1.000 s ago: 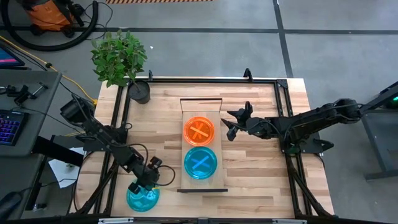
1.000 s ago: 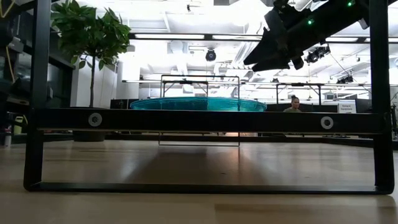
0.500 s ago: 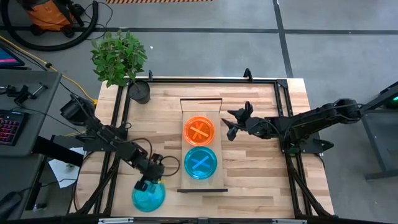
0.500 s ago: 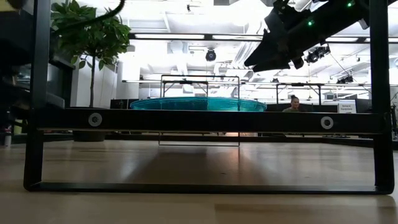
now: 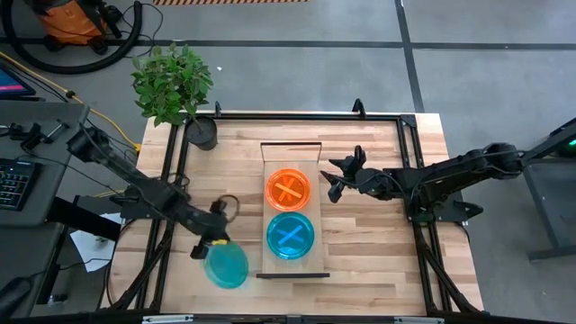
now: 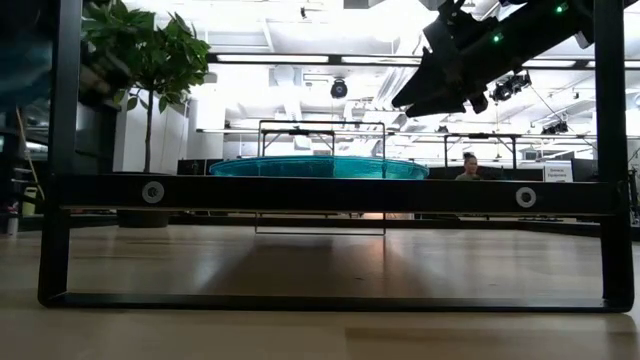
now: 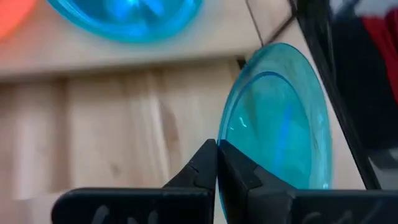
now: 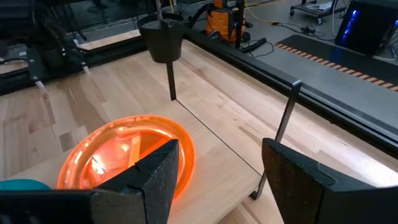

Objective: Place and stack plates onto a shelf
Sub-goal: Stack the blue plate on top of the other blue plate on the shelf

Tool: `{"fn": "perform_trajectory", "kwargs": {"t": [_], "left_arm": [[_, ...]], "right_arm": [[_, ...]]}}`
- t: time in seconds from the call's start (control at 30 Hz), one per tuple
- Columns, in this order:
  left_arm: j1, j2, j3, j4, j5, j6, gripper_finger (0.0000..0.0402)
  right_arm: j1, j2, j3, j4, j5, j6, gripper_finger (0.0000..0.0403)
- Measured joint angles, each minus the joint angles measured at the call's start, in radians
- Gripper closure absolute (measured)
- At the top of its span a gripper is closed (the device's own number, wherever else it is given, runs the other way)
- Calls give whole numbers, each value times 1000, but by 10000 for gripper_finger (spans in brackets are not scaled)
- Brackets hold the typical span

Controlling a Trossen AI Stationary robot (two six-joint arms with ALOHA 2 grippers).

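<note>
The shelf [image 5: 310,157] is a light-wood board at the middle of the table. On it lie an orange plate [image 5: 288,189] and, nearer the front, a cyan plate [image 5: 291,236]. The same cyan plate [image 6: 318,167] shows edge-on in the low view. A second cyan plate [image 5: 225,265] is left of the shelf's near end, with my left gripper [image 5: 214,238] shut on it. My right gripper [image 5: 335,180] hangs open just right of the orange plate [image 8: 124,155], with nothing between its fingers. My left gripper pinches the cyan plate's rim [image 7: 225,146] between its two shut fingers. The fingers come from the table's far left side, slanting down. The plate [image 7: 280,118] sticks out beyond the fingertips, tilted on edge and not lying flat.
A potted plant [image 5: 193,126] stands at the table's far left corner. Dark frame rails [image 5: 175,162] run along the table's sides. The shelf's dark end frame [image 6: 330,192] crosses the low view. A person [image 6: 470,165] sits in the room beyond.
My left gripper has moved from the table's near edge a little toward its far edge, and up. The cyan plate has come along with it. That plate lay flat near the front edge; now it is tilted.
</note>
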Motion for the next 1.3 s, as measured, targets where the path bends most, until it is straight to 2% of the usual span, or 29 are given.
{"fn": "perform_trajectory", "kwargs": {"t": [0.23, 0.5, 0.97, 1.3], "left_arm": [[-21, -210, 0, -38, -222, 8, 402], [-36, -333, 1, -33, -354, 96, 401], [-36, -357, 1, -26, -396, 131, 401], [-33, -357, 1, -24, -525, 200, 401]], "right_arm": [[-11, 0, 0, 23, 0, -24, 187], [-11, 0, 0, -20, -4, 10, 187], [-11, 0, 0, -16, -4, 21, 187], [-14, 0, 0, -6, -4, 22, 187]]}}
